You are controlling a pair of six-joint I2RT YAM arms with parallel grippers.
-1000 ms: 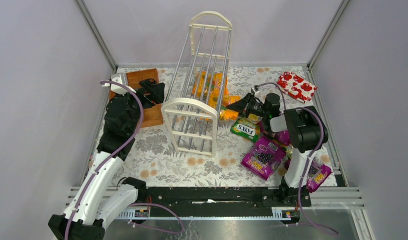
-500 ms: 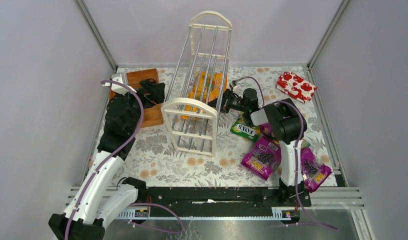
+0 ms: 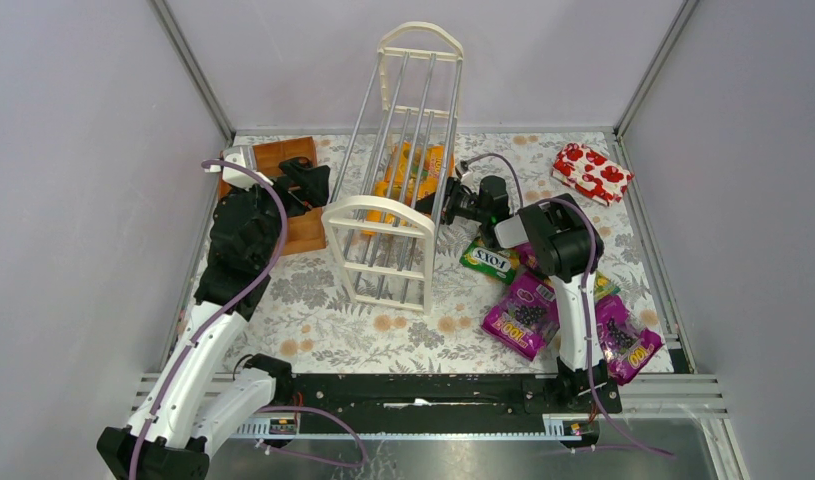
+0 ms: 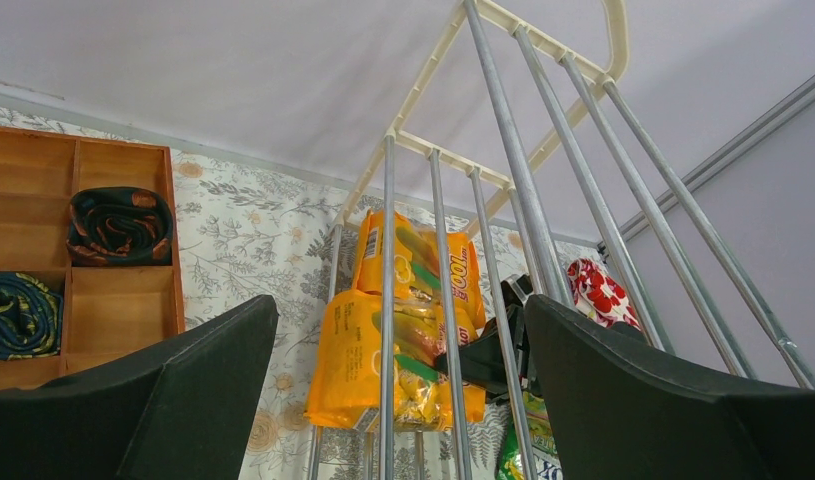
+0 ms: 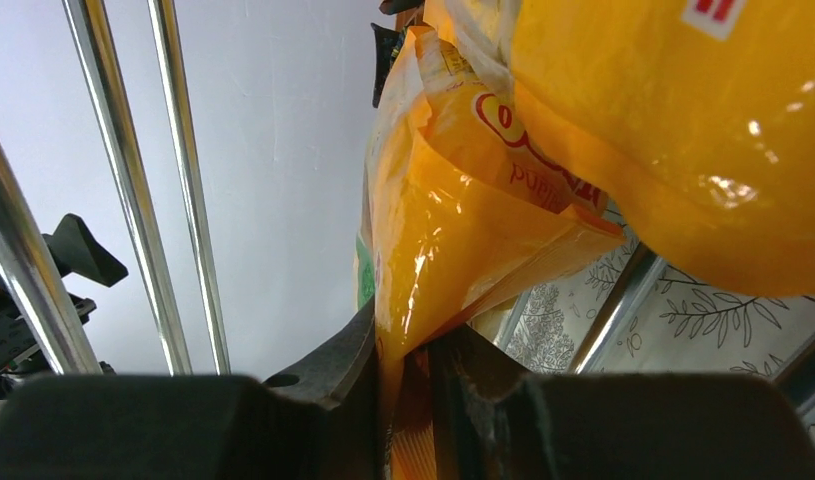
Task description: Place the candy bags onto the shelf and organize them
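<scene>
The cream-white shelf (image 3: 393,215) stands mid-table with its silver rods (image 4: 523,180) rising toward the back. Two orange-yellow candy bags (image 3: 413,175) lie inside it at floor level. My right gripper (image 3: 447,205) reaches in from the shelf's right side and is shut on the edge of the nearer orange bag (image 5: 453,220); the other orange bag (image 5: 683,120) lies just beyond. A green FOX'S bag (image 3: 490,262) and three purple bags (image 3: 523,315) (image 3: 628,345) lie on the table to the right. My left gripper (image 4: 403,400) is open and empty, left of the shelf.
A brown wooden tray (image 3: 283,160) with rolled dark cloths (image 4: 118,225) sits at the back left under my left gripper. A red packet with white shapes (image 3: 591,172) lies at the back right. Walls close the table on three sides.
My right gripper has moved left from beside the shelf to its right side, carrying the orange bag in between the rods. The left arm has not moved.
</scene>
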